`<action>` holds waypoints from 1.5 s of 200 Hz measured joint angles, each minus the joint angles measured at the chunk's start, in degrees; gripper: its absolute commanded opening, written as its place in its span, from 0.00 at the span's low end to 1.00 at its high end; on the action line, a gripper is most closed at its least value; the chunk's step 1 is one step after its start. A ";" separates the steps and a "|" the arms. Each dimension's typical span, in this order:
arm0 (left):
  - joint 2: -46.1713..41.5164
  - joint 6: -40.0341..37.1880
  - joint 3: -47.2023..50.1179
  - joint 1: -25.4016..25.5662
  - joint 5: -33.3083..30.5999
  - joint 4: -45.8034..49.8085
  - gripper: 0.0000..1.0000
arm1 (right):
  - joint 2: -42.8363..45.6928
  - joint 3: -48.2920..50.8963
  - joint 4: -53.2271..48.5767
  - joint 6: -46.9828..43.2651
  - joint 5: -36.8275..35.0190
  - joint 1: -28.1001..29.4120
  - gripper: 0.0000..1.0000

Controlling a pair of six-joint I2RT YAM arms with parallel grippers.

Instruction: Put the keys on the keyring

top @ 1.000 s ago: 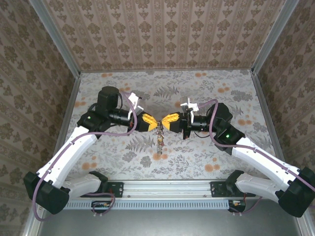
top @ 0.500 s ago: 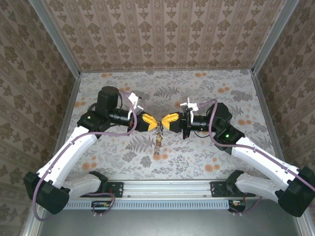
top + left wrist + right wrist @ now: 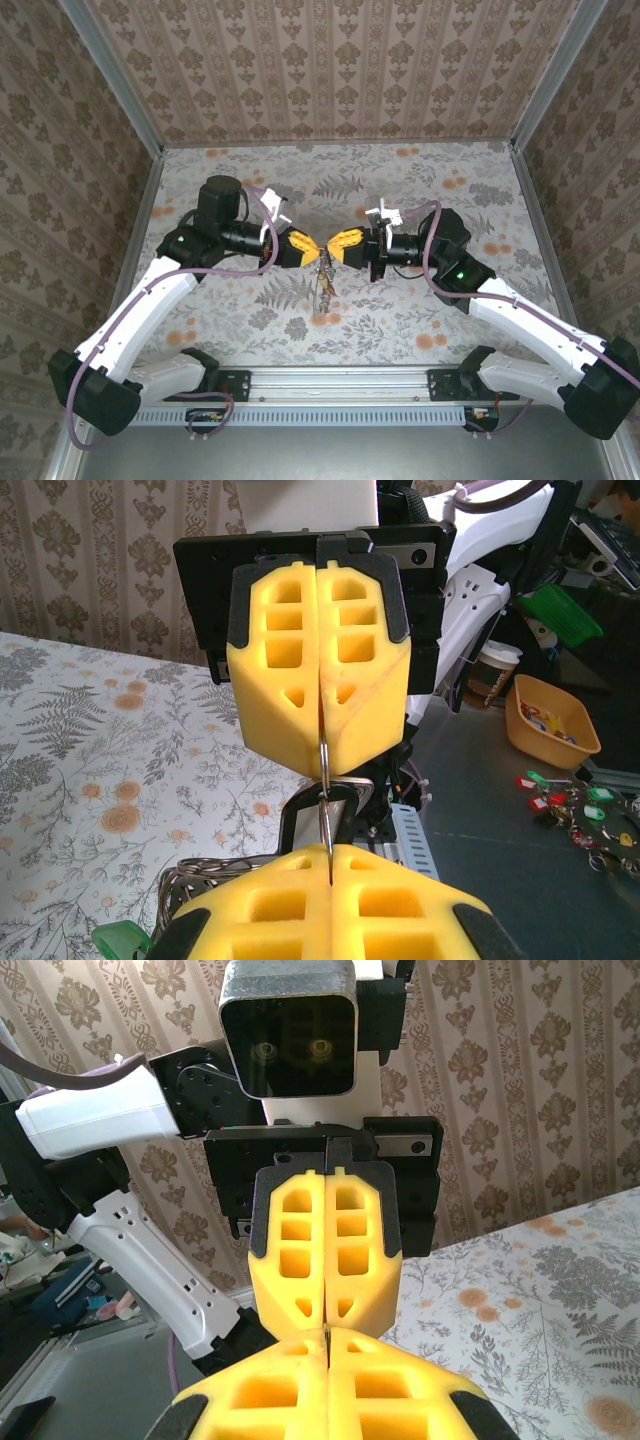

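Observation:
Above the table's middle, my left gripper (image 3: 318,254) and right gripper (image 3: 333,252) meet tip to tip, both shut. In the left wrist view a thin grey metal wire (image 3: 325,800), seen edge-on, runs from the right gripper (image 3: 321,742) down into my left gripper (image 3: 330,852). It looks like part of the keyring, whose dark loops (image 3: 195,878) curl out at the lower left beside a green tag (image 3: 120,940). A small bunch of keys (image 3: 322,290) dangles under the meeting point. In the right wrist view the right gripper (image 3: 327,1335) nearly touches the left gripper (image 3: 326,1312), hiding the metal.
The floral table (image 3: 420,190) is walled at the back and sides. A metal rail (image 3: 340,385) runs along the near edge. Off the table, the left wrist view shows an orange bin (image 3: 552,720), loose key tags (image 3: 575,805) and a cup (image 3: 487,675).
The hanging bunch of keys has swung slightly to the left. Both arms have stayed almost still, tips together.

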State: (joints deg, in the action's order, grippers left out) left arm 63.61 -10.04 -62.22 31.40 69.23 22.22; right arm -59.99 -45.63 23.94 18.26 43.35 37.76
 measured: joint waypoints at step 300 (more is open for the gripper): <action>-0.37 2.97 1.09 -1.11 2.58 -5.01 0.00 | 0.59 1.66 0.33 0.00 -1.11 0.15 0.00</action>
State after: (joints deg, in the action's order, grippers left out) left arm 63.24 -7.07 -61.12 30.28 71.81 17.21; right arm -59.40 -43.97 24.27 18.26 42.24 37.91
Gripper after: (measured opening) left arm 0.045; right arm 0.064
